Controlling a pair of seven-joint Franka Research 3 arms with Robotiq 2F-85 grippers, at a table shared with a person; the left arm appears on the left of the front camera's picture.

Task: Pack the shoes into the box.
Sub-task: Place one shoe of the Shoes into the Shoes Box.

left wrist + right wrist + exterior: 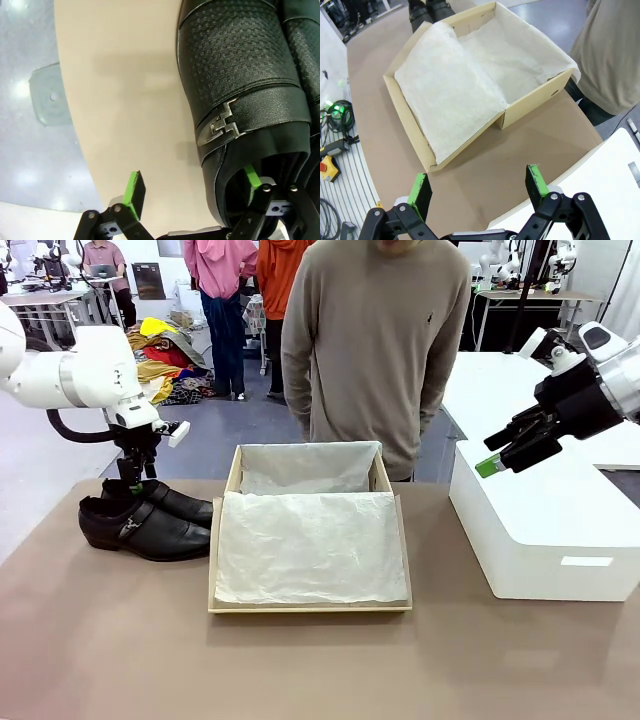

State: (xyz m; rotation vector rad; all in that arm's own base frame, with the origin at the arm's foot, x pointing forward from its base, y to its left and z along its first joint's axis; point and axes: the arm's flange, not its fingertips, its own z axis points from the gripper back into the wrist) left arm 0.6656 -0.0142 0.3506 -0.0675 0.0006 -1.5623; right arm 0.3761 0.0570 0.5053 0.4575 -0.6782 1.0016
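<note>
Fig.: L hand (192, 186) spread, one finger inside shoe (235, 65), one outside. Thin wall pinch may slip, tipping shoe short of box (213, 550). R hand (477, 192) spread, apart.

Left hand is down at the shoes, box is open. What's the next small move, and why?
Probably close the left hand on the side wall of the farther shoe. Its jaws stand open astride that wall at the heel opening: one green pad is inside the shoe, the other outside over the table. The shoe is not yet gripped, and the box beside it lies open.
</note>
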